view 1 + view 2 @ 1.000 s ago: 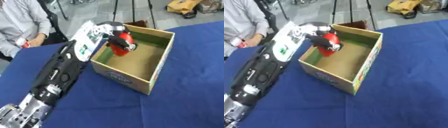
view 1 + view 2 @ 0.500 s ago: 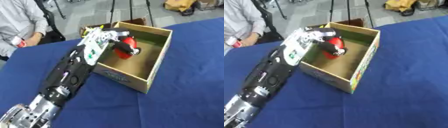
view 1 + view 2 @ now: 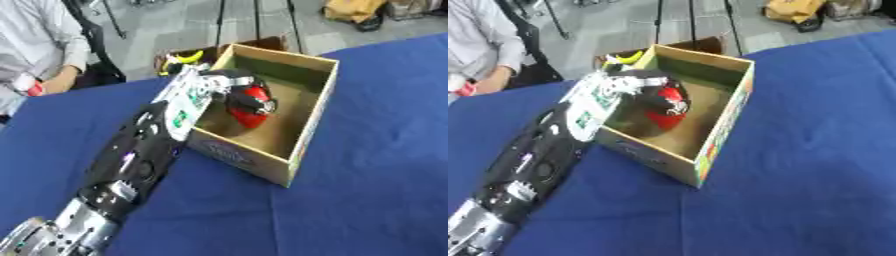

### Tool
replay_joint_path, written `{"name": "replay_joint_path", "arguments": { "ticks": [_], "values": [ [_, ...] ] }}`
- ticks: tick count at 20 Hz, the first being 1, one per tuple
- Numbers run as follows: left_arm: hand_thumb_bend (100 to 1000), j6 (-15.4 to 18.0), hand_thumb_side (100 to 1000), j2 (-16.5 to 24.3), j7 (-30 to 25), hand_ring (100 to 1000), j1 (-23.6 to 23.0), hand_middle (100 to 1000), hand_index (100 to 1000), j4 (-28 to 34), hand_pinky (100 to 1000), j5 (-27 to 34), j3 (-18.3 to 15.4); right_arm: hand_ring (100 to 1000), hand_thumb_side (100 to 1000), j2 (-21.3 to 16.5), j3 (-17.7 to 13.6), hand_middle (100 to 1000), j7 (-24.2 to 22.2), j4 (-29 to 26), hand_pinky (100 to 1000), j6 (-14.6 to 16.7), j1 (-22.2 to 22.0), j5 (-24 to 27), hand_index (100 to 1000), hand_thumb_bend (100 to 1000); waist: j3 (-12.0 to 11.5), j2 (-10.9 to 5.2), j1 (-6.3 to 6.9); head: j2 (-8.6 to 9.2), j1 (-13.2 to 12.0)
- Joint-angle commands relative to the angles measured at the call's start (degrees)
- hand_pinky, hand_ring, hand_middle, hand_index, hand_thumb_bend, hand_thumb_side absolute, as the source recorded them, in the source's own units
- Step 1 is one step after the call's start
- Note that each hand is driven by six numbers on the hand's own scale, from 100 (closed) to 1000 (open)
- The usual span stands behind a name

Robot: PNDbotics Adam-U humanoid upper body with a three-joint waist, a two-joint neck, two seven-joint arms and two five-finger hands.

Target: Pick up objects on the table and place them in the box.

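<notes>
The left hand (image 3: 229,85) has sunk from above the near-left wall into the cardboard box (image 3: 302,135), its fingers curled round the red object (image 3: 249,107), now low over the floor toward 10 o'clock: placing looks nearly done. Whether the red object touches the floor is hidden, its identity unclear; the right hand is out of view.

Left hand (image 3: 238,87) around red object (image 3: 249,107) inside box (image 3: 306,130)
</notes>
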State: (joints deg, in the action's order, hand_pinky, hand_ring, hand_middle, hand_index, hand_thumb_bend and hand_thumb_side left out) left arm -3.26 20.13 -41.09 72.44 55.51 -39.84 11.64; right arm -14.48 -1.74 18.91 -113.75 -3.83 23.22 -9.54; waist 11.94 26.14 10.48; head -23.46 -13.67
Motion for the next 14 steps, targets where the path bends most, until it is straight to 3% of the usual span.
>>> {"name": "replay_joint_path", "arguments": {
  "ticks": [1,7,11,14],
  "values": [
    [464,0.27,1000,0.95,0.14,826,0.79,787,918,0.73,702,1.34,-1.07,795,1000,-0.61,-0.15,759,-0.10,-0.84,773,-0.01,0.46,-0.27,746,100,-0.22,-1.57,-0.49,-0.22,0.67],
    [358,-0.06,1000,1.72,5.96,799,1.38,747,907,4.39,654,1.58,-1.64,795,1000,-0.72,-0.23,759,-0.09,-0.84,773,-0.15,-0.05,-0.24,746,100,-1.05,-2.11,-0.71,-1.28,1.30],
    [219,0.10,989,3.80,15.15,697,1.36,658,861,11.42,489,-1.31,-2.02,795,1000,-0.92,-0.40,759,0.08,-0.84,772,-0.29,-0.67,-0.25,746,100,-2.04,-2.85,-0.92,-2.37,1.81],
    [134,-0.97,998,5.27,19.92,646,-0.05,622,845,17.99,429,0.27,-2.51,795,1000,-1.01,-0.60,759,0.27,-0.84,772,-0.37,-1.13,-0.21,746,100,-2.87,-3.42,-1.20,-3.40,2.18]
  ]
}}
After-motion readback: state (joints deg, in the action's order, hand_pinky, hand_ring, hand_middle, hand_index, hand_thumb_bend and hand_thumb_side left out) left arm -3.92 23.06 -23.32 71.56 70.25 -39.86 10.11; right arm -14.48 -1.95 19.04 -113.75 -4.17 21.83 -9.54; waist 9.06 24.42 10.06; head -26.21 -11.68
